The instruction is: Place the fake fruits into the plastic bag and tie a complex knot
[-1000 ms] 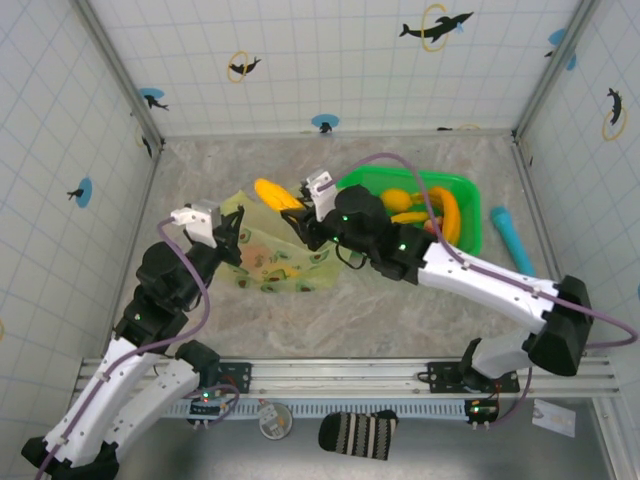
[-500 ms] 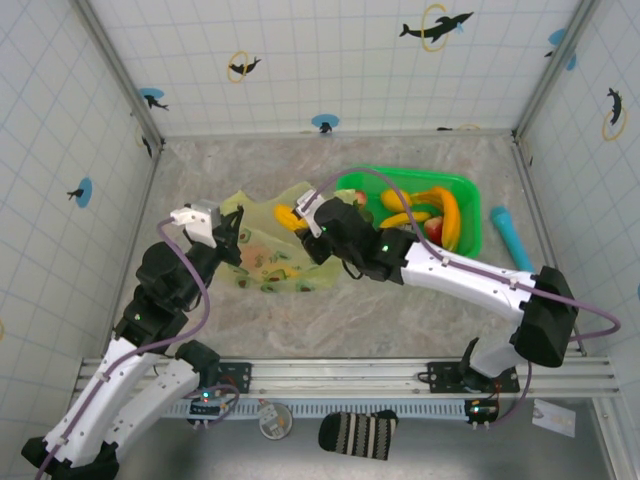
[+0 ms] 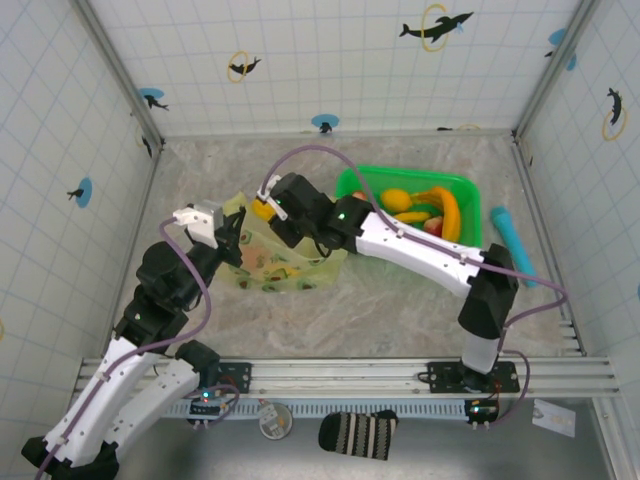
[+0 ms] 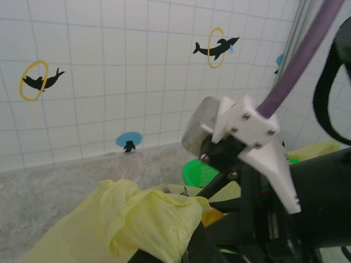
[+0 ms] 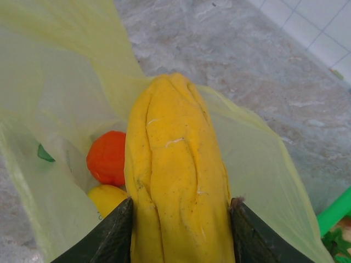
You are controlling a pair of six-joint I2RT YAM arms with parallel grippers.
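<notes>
Bag [image 3: 300,270]: two fruits [image 5: 107,157] inside.
R fingers [image 5: 109,238]: gripping banana [image 5: 175,181] — over bag mouth.
L fingers [image 3: 230,242]: closed on rim.
To do: basket [image 3: 460,179] fruits, knot — none yet.

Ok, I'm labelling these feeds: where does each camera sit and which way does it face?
Top external: high behind the robot, looking down on the table; left gripper, right gripper, plastic bag, green basket.
Left wrist: on the left arm, facing the back wall over the bunched bag; left gripper at the bottom edge, shut on it.
Right wrist: looking down into the bag's mouth; right gripper clamps a yellow banana.
Shared: top and right wrist both show that banana over the bag.
</notes>
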